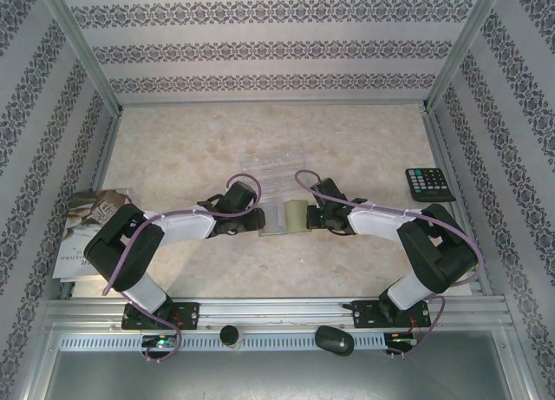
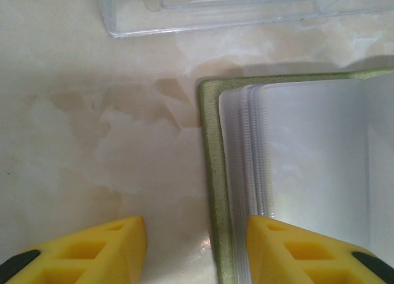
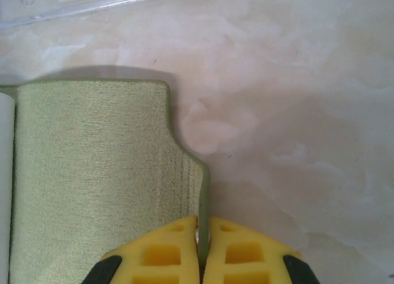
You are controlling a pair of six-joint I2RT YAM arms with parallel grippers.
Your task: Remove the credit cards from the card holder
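The olive-green card holder [image 1: 284,218] lies open on the table between my two grippers, pale grey inside. My left gripper [image 2: 196,227] is open and straddles the holder's left edge [image 2: 215,191]. One yellow finger [image 2: 289,247] rests over the clear sleeves [image 2: 249,148], and the other [image 2: 104,247] is over bare table. My right gripper [image 3: 203,225] is shut on the thin edge of the card holder's [image 3: 92,173] outer flap. The credit cards are hidden; I cannot make out any in the sleeves.
A see-through plastic piece [image 1: 277,168] lies just beyond the holder, its edge also in the left wrist view [image 2: 234,10]. A black calculator [image 1: 429,184] sits at the right edge of the table. A printed booklet [image 1: 87,226] lies at the left.
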